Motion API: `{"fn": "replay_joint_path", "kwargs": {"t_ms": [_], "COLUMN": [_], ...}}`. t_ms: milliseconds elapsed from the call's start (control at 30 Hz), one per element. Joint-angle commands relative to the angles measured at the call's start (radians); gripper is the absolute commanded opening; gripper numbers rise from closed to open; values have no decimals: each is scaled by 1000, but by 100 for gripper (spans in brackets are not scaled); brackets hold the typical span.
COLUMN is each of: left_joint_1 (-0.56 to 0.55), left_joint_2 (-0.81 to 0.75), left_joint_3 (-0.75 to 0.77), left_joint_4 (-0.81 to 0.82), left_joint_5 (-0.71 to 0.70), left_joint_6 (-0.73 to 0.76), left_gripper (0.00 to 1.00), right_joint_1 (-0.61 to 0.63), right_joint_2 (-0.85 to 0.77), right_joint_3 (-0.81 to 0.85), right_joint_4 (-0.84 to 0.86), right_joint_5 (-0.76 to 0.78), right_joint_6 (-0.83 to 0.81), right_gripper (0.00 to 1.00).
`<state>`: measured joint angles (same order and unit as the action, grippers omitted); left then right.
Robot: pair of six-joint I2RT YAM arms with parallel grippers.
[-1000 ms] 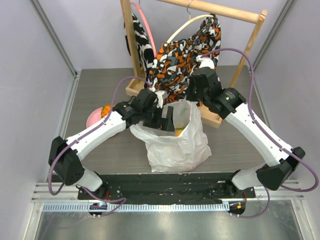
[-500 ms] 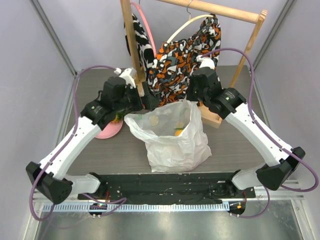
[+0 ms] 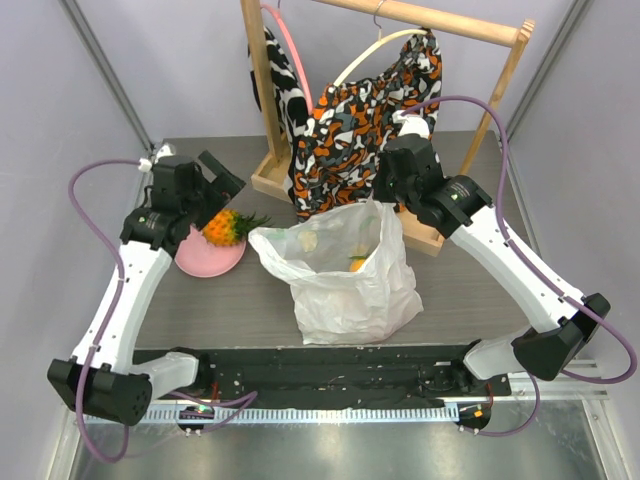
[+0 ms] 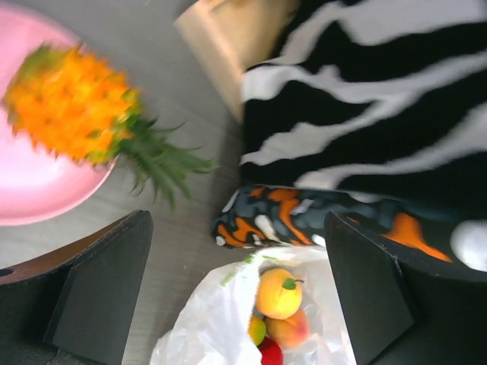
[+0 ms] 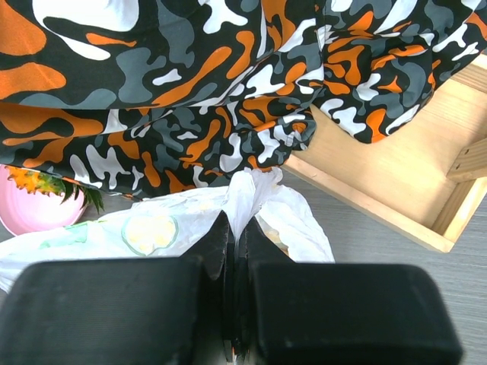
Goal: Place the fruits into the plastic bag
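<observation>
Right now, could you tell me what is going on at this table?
The right gripper is shut on the rim of the plastic bag and holds its mouth up. Several fruits already lie inside. The left gripper hovers open and empty beside the pineapple, which lies on the pink plate and is not yet bagged.

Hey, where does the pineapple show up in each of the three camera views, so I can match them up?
Top external: the pineapple is left of centre, lying on the pink plate.
Left wrist: upper left, body on the plate, green crown pointing lower right past its rim.
Right wrist: at the far left edge, partly cut off by the patterned cloth.
Shared landmark: the pink plate, under the pineapple in all three views.
</observation>
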<state>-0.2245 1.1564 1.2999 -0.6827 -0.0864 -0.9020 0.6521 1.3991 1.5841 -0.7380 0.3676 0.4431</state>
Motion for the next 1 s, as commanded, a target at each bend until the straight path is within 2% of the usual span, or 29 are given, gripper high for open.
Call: {"fn": "replay_joint_path", "kwargs": {"t_ms": [0,167,200,300,500,667,967], "left_joint_1": [19,28,30,28,30,28,28], "left_joint_2": [16,2,5,20,91,233,377], "left_joint_3": [-115,-285,-304,-359,-425,-396,-334], "left_joint_4": [1,122,133,176,345,412,502], "left_joint_5": [-21,-85,-91,-116,-113,-43,-41], "left_joint_6": [-187,-366,-433,-506,-529,-531,-515], "left_gripper": [100,100,100,100,100,100,100], "right_joint_1": [-5,-5,-3,-3,-5,-6,-11], "right_joint_2": [-3,-3,-3,-2,11,20,44], "right_joint_3": [48,48,50,59,70,80,111], "right_joint_4": [19,19,17,17,17,19,17], "right_joint_5": [31,44,47,51,59,65,105], "right_joint_6": [-17,-21,-23,-24,-35,-47,-72], "right_gripper": [2,2,2,2,2,2,2]}}
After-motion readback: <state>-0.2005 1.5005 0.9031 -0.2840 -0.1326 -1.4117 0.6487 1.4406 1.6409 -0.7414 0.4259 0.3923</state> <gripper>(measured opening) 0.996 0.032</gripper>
